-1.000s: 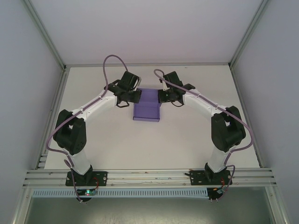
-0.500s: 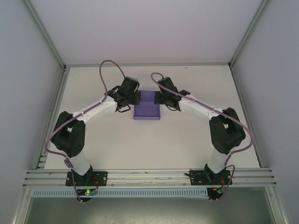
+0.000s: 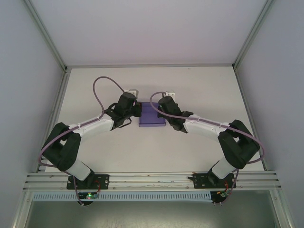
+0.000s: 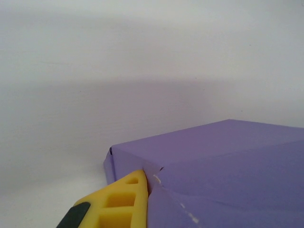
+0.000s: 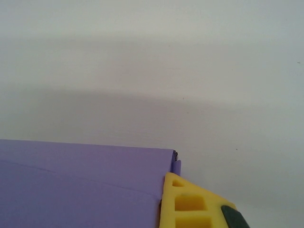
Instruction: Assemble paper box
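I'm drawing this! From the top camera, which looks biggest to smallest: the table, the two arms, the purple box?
1. The table.
2. The left arm and the right arm, which look alike.
3. The purple box.

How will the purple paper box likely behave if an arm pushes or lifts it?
The paper box looks like thin creased sheet, so it would probably flex or dent under a firm squeeze. Likely very light, it may slide on the smooth white table when pushed. Lying low and flat, it seems unlikely to roll or tip.
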